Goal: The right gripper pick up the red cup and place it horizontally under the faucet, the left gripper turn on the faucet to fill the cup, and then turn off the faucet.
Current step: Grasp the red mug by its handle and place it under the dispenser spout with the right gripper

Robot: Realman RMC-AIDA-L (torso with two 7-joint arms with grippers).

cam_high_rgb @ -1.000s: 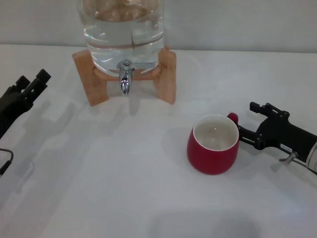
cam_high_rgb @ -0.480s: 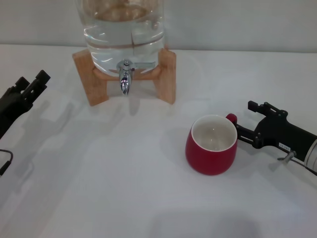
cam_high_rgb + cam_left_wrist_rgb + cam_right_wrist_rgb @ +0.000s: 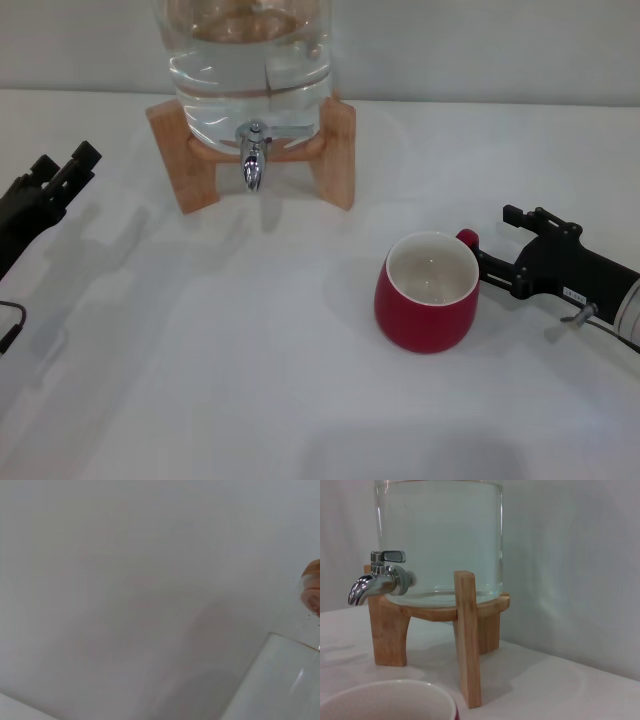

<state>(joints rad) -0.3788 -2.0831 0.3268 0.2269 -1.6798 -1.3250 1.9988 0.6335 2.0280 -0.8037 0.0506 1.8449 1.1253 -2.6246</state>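
Red cup shifted slightly left since a second ago, upright on table, right of faucet, my right hand open at its handle, left hand parked far left, fingers apart.

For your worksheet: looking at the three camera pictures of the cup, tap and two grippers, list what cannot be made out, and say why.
- Right gripper, head view: its fingertips sit at the red cup handle, so grip and contact cannot be judged.
- Glass jar, head view: its top is cut off by the edge.
- Red cup, right wrist view: only its rim shows.
- Faucet: absent from the left wrist view.
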